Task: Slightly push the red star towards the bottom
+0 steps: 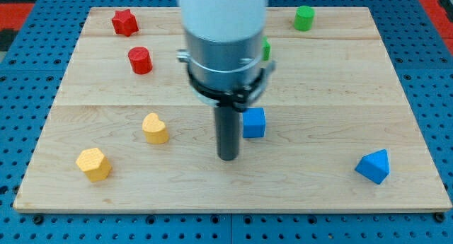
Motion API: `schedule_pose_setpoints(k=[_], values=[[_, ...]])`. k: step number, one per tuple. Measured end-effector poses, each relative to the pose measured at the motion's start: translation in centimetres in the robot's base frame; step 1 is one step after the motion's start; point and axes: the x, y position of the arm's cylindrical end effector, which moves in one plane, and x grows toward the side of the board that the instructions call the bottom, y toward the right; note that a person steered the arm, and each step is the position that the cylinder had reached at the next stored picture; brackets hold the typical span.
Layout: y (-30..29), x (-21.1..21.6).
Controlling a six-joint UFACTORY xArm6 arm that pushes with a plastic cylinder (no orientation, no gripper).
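camera view: just the one angle, so here goes
my tip point(227, 158): down on the table point(396, 95), around the middle and a bit toward the view's bottom
pincer: there isn't one on this arm, just a plain dark rod, so nothing released or clenched and nothing being held
red star point(124, 22): way off to the view's upper left of my tip, well apart, sitting near the table's top-left corner
key relation: the star is up and left of my tip. To nudge it toward the bottom, I'd guess the tip has to get round above it first, into the thin strip between the star and the table's top edge
star's axis: looks roughly even all round, no long side I can pick out
red cylinder point(140, 60): just below the star, a touch to its right, also up-left of my tip. It's close to the path of a downward push, so keep it slight
blue cube point(254, 122): just right of my tip, near but I can't tell if touching
yellow heart point(155, 128): left of my tip
yellow block point(94, 164): further left and a little lower
blue wedge point(374, 166): far right of my tip
green cylinder point(304, 18): up and right, near the top edge
green bit point(266, 49): peeking out behind the arm, shape hidden
progress: my guess is the push hasn't started
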Motion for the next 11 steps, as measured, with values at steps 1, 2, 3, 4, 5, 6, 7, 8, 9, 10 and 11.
schedule_pose_setpoints(k=[1, 2, 3, 4, 5, 6, 7, 8, 9, 10, 11], values=[[0.0, 0.1], [0.1, 0.2], [1.8, 3.8], [2.3, 5.2], [2.3, 5.2], [2.3, 5.2], [2.3, 5.2], [2.3, 5.2], [2.3, 5.0], [2.2, 5.0], [1.3, 5.0]])
